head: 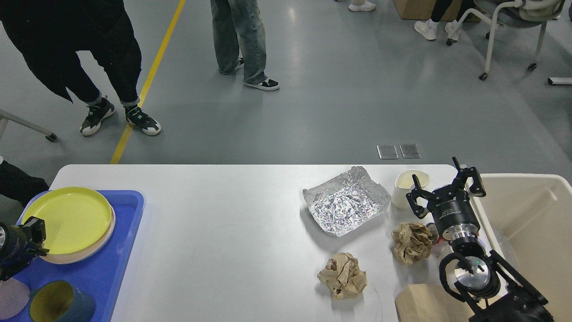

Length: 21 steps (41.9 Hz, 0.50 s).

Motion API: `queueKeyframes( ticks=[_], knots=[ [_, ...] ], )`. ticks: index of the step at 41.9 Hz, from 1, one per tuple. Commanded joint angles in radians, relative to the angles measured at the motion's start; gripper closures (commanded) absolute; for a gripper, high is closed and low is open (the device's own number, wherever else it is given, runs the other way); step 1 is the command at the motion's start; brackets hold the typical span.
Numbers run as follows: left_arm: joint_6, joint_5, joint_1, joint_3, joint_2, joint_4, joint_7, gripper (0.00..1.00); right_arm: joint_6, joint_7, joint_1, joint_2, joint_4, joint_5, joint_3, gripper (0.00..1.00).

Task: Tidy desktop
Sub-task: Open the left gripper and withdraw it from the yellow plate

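Grey floor (339, 112) beyond, with standing legs and a wheeled chair (505, 27) well back from the far edge. Desktop (223, 232) filling the lower half, white, rounded far corners, running out of view at the bottom. Wide bare stretch across the middle, between tray and foil.

Bin (532, 210) just off the right edge, beige; inside partly hidden, something clear and hard to make out near the bottom. Tray (129, 250) on the left end, blue, overhanging the left edge: holds a pale plate with a yellow one held just above it by the left gripper, a dark mug (62, 306) with yellow inside, and a grey disc (11, 297) at the frame's edge. Foil tray (344, 208), crumpled, nothing in it, near the far edge. Brown bag (424, 304) at the bottom right, cut off. Two crumpled paper balls: one (343, 275) in front of the foil, one (411, 241) just beside the right arm. Cup (409, 188), white, upright, near the far right corner.

Right gripper (442, 183) beside the cup, above the desktop's right edge, fingers spread apart, holding nothing. Left gripper (33, 232) at the plate's near-left rim; too dark to tell the fingers' state.
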Motion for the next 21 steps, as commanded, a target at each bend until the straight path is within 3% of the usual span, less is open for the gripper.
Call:
queueKeyframes(
  ticks=[1, 9, 13, 15, 16, 18, 21],
  knots=[
    [-0.001, 0.0, 0.005, -0.01, -0.007, -0.003, 0.0, 1.0, 0.0, 0.0, 0.0, 0.0, 0.0, 0.0, 0.0, 0.0],
    [-0.001, 0.0, 0.011, -0.011, -0.01, -0.003, 0.0, 1.0, 0.0, 0.0, 0.0, 0.0, 0.0, 0.0, 0.0, 0.0],
    [0.002, 0.0, 0.011, -0.017, -0.011, -0.003, 0.0, 0.94, 0.0, 0.0, 0.0, 0.0, 0.0, 0.0, 0.0, 0.0],
    [0.004, 0.0, 0.012, -0.019, -0.014, -0.003, 0.003, 0.85, 0.0, 0.0, 0.0, 0.0, 0.0, 0.0, 0.0, 0.0],
    [0.004, 0.0, 0.012, -0.017, -0.015, -0.003, 0.004, 0.69, 0.0, 0.0, 0.0, 0.0, 0.0, 0.0, 0.0, 0.0],
    [0.012, 0.0, 0.012, -0.017, -0.016, -0.003, 0.006, 0.51, 0.0, 0.0, 0.0, 0.0, 0.0, 0.0, 0.0, 0.0],
    [0.032, 0.0, 0.012, -0.017, -0.016, -0.003, 0.012, 0.35, 0.0, 0.0, 0.0, 0.0, 0.0, 0.0, 0.0, 0.0]
  ],
)
